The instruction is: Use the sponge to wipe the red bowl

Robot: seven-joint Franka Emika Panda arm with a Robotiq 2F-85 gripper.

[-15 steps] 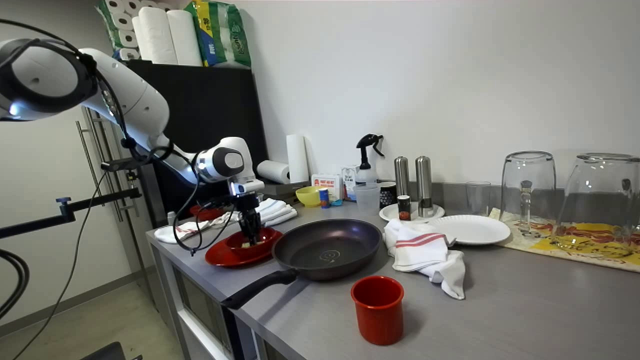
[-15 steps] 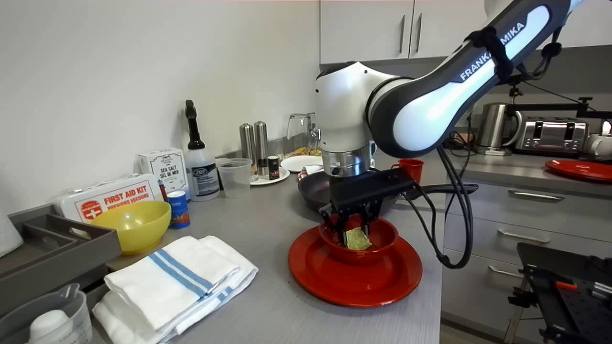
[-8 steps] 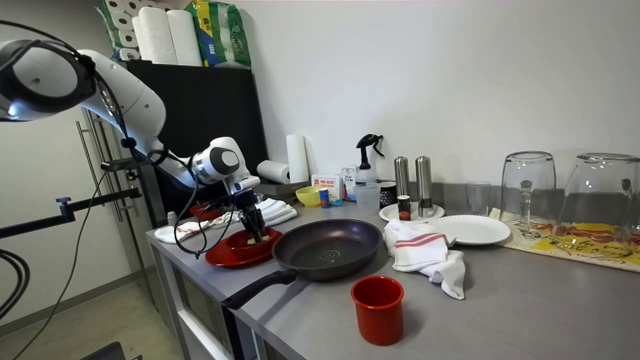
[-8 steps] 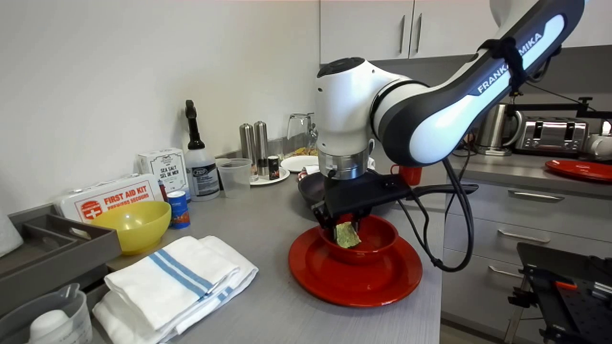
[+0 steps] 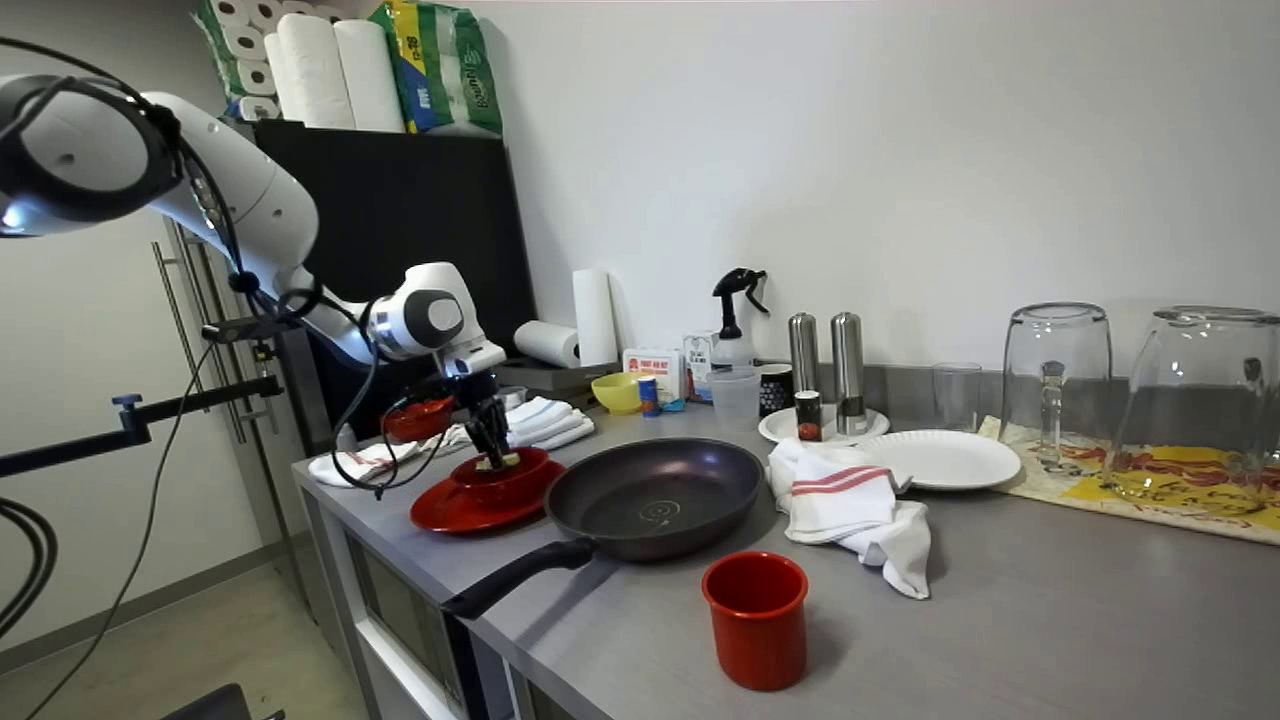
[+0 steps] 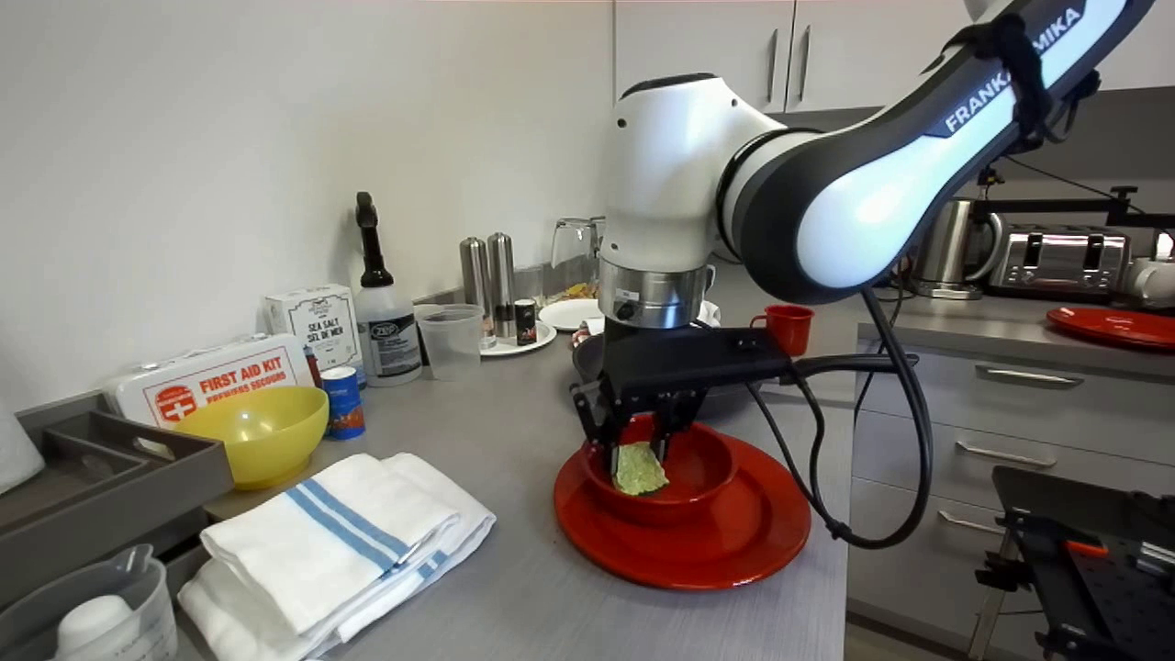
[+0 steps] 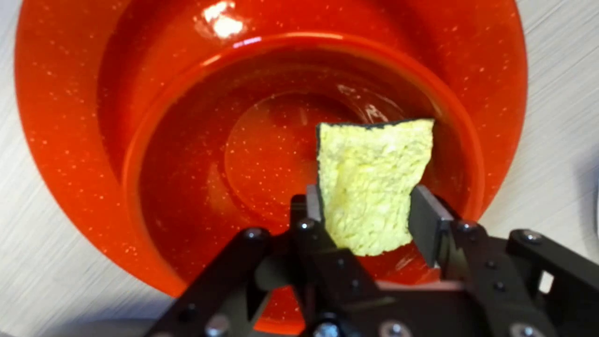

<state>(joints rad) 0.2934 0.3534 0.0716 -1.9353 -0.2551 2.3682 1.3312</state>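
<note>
1. In an exterior view, the grey counter spreads from centre left to the lower right corner, beneath a pale wall.
2. The red bowl stands on a wide red plate, right of centre in the lower half of an exterior frame, near the counter's edge.
3. Inside that bowl, the gripper has its fingers part-way apart, the sponge pinched between them. In the wrist view the sponge sits right of centre, its yellow face toward the camera; whether it touches the bowl's wall, I cannot tell.
4. A dark frying pan rests at the middle of an exterior frame, beside the red plate, handle pointing lower left; a red cup stands upright at lower centre.
5. Right of the pan lie a rumpled red-striped towel and a white plate; two glass jugs stand at the right edge.
6. In an exterior view, folded blue-striped towels fill the lower left, a yellow bowl above them.
7. A kettle and a toaster stand at the right, above grey drawers.
8. Paper rolls top a tall black cabinet at upper left.
</note>
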